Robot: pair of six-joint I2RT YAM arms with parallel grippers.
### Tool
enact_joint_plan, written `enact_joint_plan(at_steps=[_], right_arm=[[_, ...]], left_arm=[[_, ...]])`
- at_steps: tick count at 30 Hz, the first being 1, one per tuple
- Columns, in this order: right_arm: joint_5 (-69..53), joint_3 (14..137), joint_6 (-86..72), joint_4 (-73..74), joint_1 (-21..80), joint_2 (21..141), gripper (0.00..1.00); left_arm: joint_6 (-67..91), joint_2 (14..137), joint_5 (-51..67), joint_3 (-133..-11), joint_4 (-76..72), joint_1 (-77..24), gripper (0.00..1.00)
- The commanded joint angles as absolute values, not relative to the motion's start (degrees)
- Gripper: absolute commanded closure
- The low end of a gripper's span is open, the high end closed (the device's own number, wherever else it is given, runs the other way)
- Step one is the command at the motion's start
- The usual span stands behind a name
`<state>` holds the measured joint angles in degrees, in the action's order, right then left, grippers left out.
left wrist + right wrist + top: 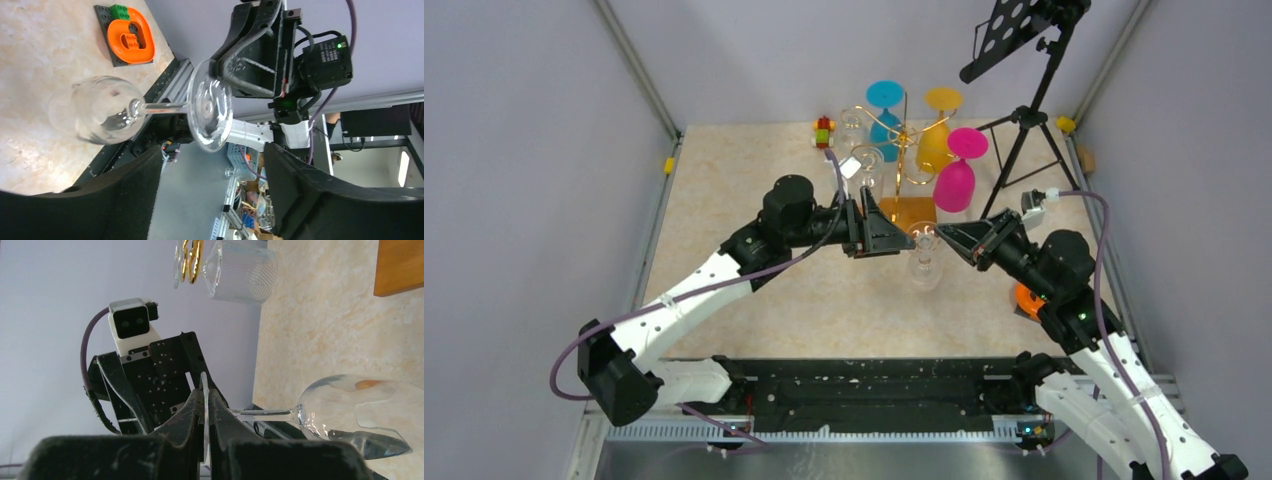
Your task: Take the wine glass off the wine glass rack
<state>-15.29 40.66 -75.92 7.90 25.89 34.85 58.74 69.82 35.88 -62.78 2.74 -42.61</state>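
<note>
Right hand (205,405) pinches the fragile, slippery glass (923,262) by its foot, near side of rack (908,135); left hand (212,160) spread wide.

Both arms are the same build, left arm (674,300) and right arm (1124,375): white link shells with chunky black joint housings. Each one has a purple cable (564,362) looping alongside. The left pincer (212,155) has wide black fingers and its body is speckled with white flecks. The right pincer (206,396) looks scuffed and grey at the edges. There's a white camera block (131,326) with a black face, and a green LED (340,46) on a black motor box.
</note>
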Motion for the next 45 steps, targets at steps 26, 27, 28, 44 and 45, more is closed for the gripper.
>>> enact_joint_plan(at_steps=[26,27,28,44,45], right_arm=[[-23.5,40.2,-73.7,-2.6,26.6,34.3,0.80],[-23.1,40.7,-73.3,-1.8,26.6,34.2,0.61],[-22.5,41.2,-72.7,-1.0,26.7,33.9,0.47],[-17.3,38.0,-67.2,-8.6,26.7,23.9,0.24],[-20.2,40.0,-61.9,-8.4,26.6,25.0,0.28]], left_arm=[[67.5,73.4,30.0,-66.8,-6.1,-45.9,1.00],[67.1,73.2,29.9,-67.0,-5.6,-45.9,1.00],[66.7,72.9,29.7,-67.5,-5.0,-45.9,1.00],[71.8,64.3,24.2,-72.2,-3.9,-45.2,1.00],[72.4,63.8,23.8,-72.4,-3.1,-45.1,1.00]])
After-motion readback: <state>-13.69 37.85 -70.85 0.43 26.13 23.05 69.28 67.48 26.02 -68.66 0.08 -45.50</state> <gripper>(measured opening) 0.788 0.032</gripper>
